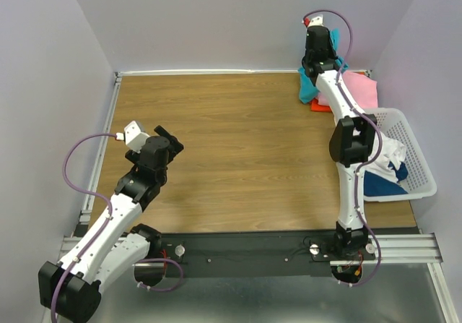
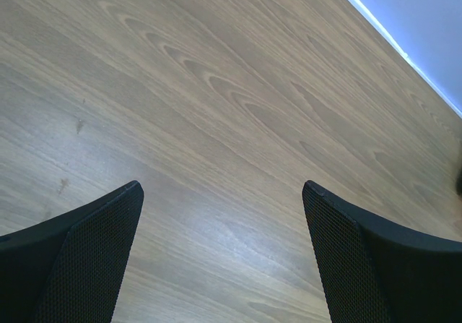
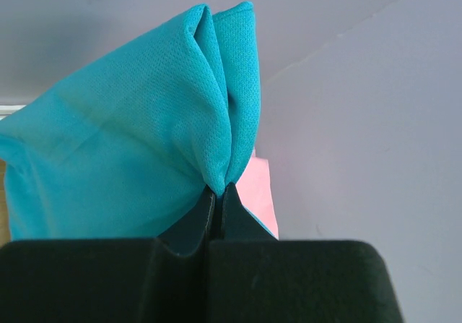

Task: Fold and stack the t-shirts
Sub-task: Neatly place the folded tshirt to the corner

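Note:
My right gripper (image 3: 219,189) is shut on a fold of the teal t-shirt (image 3: 137,128) and holds it at the table's far right corner. In the top view the teal t-shirt (image 1: 309,87) hangs beside the right gripper (image 1: 315,69), over a pink t-shirt (image 1: 356,89) and an orange-red t-shirt (image 1: 318,106). The pink t-shirt (image 3: 258,187) shows behind the teal cloth in the right wrist view. My left gripper (image 1: 170,139) is open and empty over bare wood at the left; its fingertips (image 2: 130,193) are wide apart.
A white lattice basket (image 1: 415,160) at the right edge holds a white t-shirt (image 1: 388,152) and a dark blue t-shirt (image 1: 379,184). Purple walls close in the back and both sides. A metal rail (image 1: 289,247) runs along the near edge.

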Controlling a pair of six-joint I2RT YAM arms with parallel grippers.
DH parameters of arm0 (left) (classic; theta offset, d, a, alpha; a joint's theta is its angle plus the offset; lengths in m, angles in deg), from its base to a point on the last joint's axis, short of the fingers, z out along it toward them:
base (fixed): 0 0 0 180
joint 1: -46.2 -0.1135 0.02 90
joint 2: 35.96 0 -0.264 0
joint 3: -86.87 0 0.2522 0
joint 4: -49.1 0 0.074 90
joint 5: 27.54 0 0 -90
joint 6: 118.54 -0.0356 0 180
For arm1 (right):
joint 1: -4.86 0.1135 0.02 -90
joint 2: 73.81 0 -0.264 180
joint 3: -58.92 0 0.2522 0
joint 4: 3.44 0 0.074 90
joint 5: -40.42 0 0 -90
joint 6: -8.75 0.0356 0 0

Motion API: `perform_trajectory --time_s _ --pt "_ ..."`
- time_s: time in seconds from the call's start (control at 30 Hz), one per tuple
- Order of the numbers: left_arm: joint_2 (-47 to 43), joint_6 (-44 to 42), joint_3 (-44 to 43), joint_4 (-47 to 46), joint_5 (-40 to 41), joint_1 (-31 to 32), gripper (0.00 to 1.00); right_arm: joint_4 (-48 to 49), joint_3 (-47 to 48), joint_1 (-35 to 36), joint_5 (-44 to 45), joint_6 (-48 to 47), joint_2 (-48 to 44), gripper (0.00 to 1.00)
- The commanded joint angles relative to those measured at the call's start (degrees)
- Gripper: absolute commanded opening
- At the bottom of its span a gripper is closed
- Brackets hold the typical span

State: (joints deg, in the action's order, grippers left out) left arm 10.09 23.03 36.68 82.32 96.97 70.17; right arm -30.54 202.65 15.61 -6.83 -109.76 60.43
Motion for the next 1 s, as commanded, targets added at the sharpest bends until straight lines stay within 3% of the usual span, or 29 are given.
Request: perform_trajectory --time_s 0.0,0.47,0.97 --pt "0.4 1.7 -1.8 1.2 3.2 -0.4 0.98 1.0 1.2 -0.1 -3.5 1.1 -4.2 0.01" --pt "0.8 2.1 -2.0 1.6 2.4 -0.5 0.98 0.8 -2.4 -0.5 -2.8 2.0 -8.6 0.01" --pt "4.0 1.7 -2.2 0.3 2.7 -0.7 0.98 0.5 -5.8 -5.6 -3.1 4.9 -5.4 0.01"
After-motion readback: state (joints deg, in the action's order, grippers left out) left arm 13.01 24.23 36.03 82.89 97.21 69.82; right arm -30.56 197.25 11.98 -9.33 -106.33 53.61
